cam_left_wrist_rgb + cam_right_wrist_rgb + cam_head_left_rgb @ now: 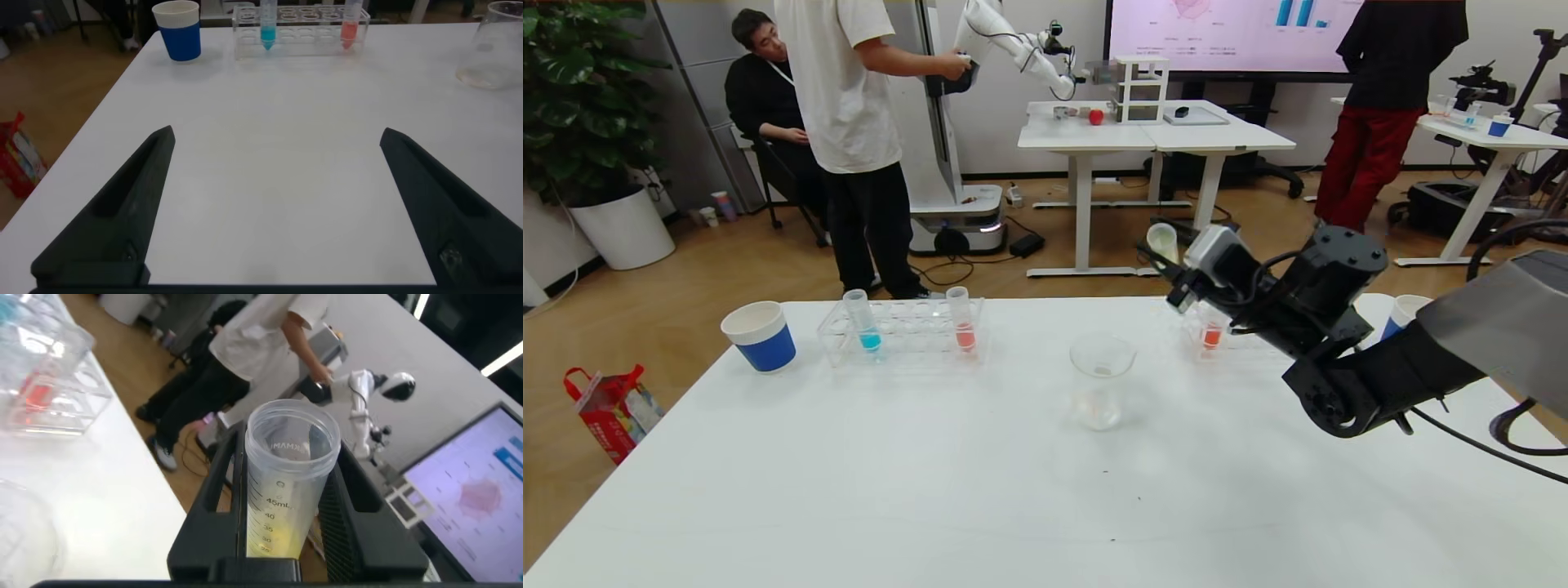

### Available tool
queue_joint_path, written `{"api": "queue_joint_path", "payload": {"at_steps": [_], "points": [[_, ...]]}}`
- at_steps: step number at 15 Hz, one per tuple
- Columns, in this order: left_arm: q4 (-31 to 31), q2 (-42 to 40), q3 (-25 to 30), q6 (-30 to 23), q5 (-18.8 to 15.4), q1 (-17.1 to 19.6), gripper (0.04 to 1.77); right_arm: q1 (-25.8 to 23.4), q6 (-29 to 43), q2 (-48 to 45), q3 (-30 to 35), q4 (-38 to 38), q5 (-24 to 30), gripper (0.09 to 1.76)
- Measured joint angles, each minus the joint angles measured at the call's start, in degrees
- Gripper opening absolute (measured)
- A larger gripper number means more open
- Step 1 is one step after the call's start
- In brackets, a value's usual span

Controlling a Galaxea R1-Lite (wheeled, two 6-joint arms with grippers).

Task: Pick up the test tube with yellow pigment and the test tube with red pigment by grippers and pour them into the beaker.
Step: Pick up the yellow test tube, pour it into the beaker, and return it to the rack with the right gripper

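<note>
Right pincer (1176,273) raised above the desk (1013,490), right of the beaker (1101,380), pinching the yellow tube (282,498) between its fingers (221,498). Tube rim (1162,241) points up and away; yellow-green liquid sits low in the tube.

Beaker stands upright mid-desk, a trace of liquid at its bottom.

Left rack (898,335): blue tube (862,318) at its left end, red tube (962,318) at its right end, both upright. A second reddish tube (1211,333) stands in a rack on the right, partly behind the right arm.

Left pincer (274,204) spread wide, low over bare desk, holding nothing. Blue cup (760,335) left of the left rack.
</note>
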State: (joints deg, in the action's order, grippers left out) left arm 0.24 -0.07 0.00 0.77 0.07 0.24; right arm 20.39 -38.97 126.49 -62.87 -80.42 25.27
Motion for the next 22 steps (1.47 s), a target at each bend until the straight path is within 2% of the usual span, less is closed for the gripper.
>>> {"api": "queue_joint_path", "payload": {"at_steps": [6,12,17,22], "points": [[0.0,0.0,0.0,0.0,0.0,0.0,1.75,1.5,-16.4,3.7,0.1,-0.2,7.7,0.51],[0.0,0.0,0.0,0.0,0.0,0.0,1.75,1.0,-25.9,6.0,-1.7,0.8,13.9,0.51],[0.0,0.0,0.0,0.0,0.0,0.0,1.75,0.4,-34.3,6.1,-3.2,4.8,17.1,0.51],[0.0,0.0,0.0,0.0,0.0,0.0,1.75,0.0,-39.6,6.1,-4.0,5.4,18.0,0.51]]}}
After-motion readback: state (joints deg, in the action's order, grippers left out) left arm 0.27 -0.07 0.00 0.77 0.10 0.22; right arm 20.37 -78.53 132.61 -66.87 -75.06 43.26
